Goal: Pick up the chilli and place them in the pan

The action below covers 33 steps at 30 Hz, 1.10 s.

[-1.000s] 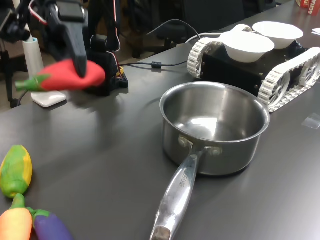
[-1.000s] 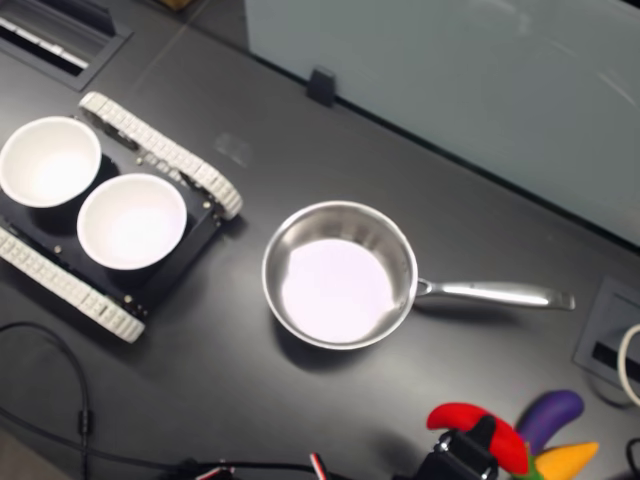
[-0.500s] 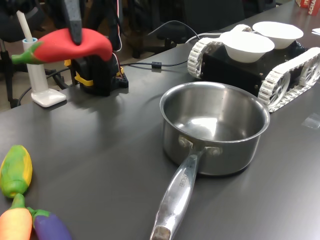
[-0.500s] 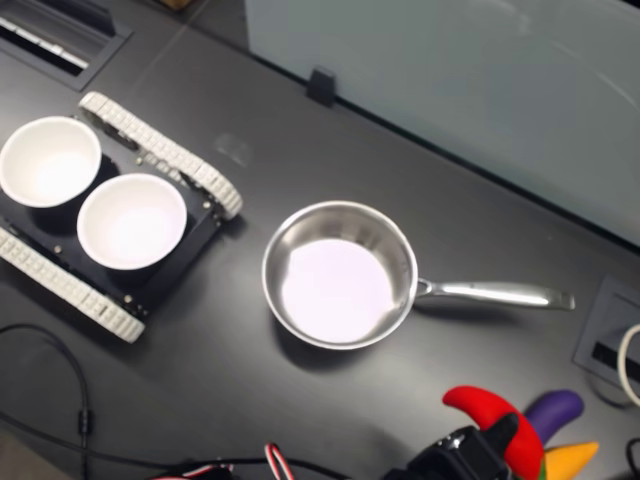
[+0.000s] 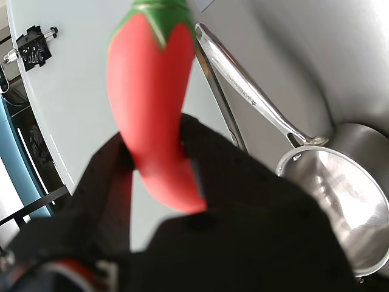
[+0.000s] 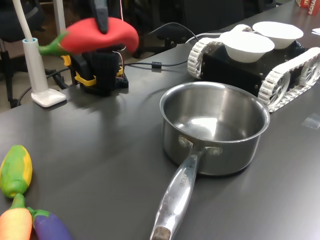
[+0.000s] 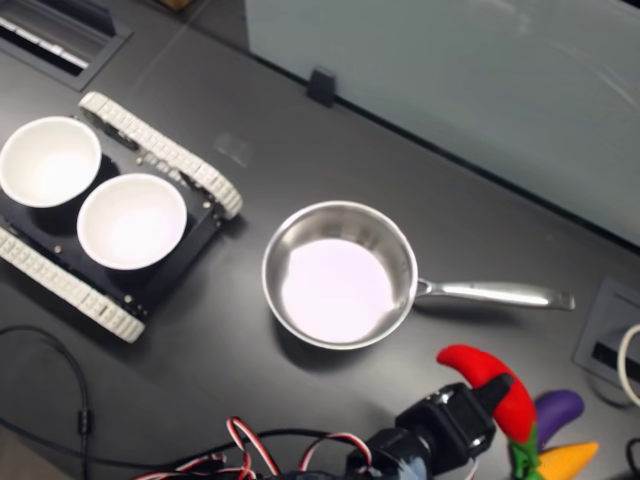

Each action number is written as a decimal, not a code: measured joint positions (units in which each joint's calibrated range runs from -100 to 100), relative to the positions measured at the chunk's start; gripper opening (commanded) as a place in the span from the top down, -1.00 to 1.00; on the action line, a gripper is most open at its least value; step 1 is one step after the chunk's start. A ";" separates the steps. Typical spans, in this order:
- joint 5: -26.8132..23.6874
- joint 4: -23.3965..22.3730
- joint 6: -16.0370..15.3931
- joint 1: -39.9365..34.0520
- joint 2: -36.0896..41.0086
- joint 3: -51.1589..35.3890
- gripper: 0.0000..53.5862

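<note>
Red chilli [image 6: 97,34] clamped in end effector [image 5: 159,159] | carry required over pan [image 6: 214,127] centre | release low.

Bright, even overhead light; pan [image 7: 338,276] floor glares white in second exterior view, w/ a soft shadow beneath it. Wrist view: chilli [image 5: 151,103] and gripper [image 5: 157,159] out of focus, table blown pale. First exterior view: chilli motion-blurred
</note>
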<state>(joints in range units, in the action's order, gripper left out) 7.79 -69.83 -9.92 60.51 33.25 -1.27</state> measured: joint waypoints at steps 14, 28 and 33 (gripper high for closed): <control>-2.25 3.99 7.81 -18.37 4.12 5.88 1.00; -3.61 11.56 18.09 -40.70 7.91 20.09 1.00; -3.91 14.36 20.11 -47.41 11.45 27.78 1.00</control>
<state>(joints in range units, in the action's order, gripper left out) 3.88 -55.46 10.19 13.09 44.70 26.52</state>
